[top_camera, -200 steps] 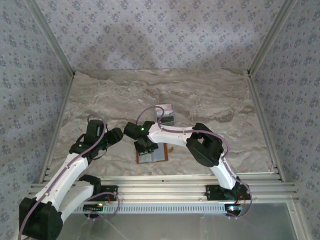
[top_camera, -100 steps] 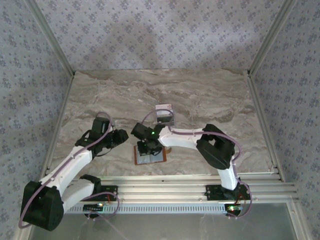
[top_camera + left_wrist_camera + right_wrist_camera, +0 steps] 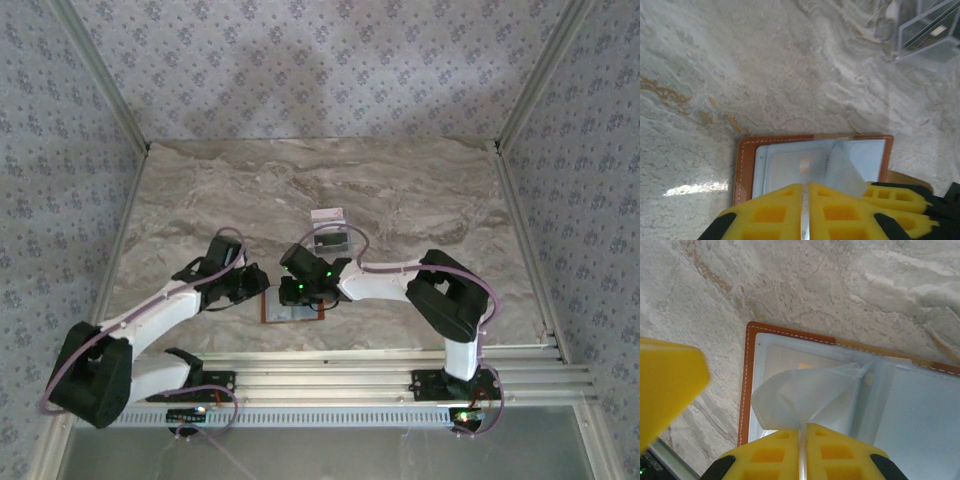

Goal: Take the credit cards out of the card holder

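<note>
Card holder point(image 3: 745, 175) lies open near table's point(image 3: 200, 190) front edge, clear rack point(image 3: 330, 232) well behind.

no legible text, labels or numbers, marks inside card holder point(image 3: 743, 170) too blurred

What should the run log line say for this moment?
left gripper: shut at card holder edge | right gripper: shut on clear sleeve, sleeve raised | card holder: open, flat

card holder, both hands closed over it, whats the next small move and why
The card holder lies open, a pale card under its clear sleeve; the right hand pinches that sleeve up, the left hand is shut at its edge. So probably: a short pull back with the left hand, if it has the card.
</note>
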Tool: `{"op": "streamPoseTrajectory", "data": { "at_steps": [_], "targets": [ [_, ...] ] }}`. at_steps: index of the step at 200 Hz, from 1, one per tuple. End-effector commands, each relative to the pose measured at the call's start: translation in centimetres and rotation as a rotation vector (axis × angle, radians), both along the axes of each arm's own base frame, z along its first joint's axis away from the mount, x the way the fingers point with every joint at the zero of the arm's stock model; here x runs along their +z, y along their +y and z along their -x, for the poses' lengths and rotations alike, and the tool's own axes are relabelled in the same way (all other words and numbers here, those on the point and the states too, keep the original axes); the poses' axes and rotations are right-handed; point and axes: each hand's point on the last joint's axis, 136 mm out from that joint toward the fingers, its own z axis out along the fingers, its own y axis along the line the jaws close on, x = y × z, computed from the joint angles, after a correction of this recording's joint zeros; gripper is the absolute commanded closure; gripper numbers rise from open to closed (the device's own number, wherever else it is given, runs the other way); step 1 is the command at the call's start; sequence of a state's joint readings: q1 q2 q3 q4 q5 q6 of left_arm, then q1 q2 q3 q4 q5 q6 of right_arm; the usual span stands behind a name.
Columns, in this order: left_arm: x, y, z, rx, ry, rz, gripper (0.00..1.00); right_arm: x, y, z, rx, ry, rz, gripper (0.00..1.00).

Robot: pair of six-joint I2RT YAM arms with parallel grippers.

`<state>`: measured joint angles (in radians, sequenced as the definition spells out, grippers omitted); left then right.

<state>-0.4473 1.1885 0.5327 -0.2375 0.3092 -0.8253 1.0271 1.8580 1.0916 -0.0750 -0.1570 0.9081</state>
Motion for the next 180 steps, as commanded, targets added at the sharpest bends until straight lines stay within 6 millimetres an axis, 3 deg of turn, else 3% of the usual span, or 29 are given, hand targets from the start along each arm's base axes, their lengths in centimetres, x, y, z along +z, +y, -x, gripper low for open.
{"op": "streamPoseTrajectory", "data": {
  "at_steps": [1, 37, 88, 141, 180],
  "targets": [
    [0.3, -1.4, -0.2, -0.034, 0.039, 0.042, 0.90, 1.3, 0.9, -0.5, -0.020, 0.000, -0.099, 0.88],
    [-1.7, -1.6, 0.6, -0.060, 0.126, 0.002, 0.94, 1.1, 0.3, -0.5, -0.040, -0.005, -0.112, 0.87],
    [-2.2, -2.4, 1.8, -0.121, 0.170, -0.021, 0.95, 1.1, -0.2, -0.2, -0.050, -0.008, -0.121, 0.86],
    [-2.5, -1.1, 2.1, -0.087, 0.170, -0.080, 0.95, 1.4, -0.8, -0.2, -0.053, -0.020, -0.120, 0.85],
    [-3.0, -1.2, 2.3, -0.106, 0.199, -0.092, 0.95, 1.6, -1.4, -0.2, -0.064, -0.029, -0.113, 0.77]
  ]
}}
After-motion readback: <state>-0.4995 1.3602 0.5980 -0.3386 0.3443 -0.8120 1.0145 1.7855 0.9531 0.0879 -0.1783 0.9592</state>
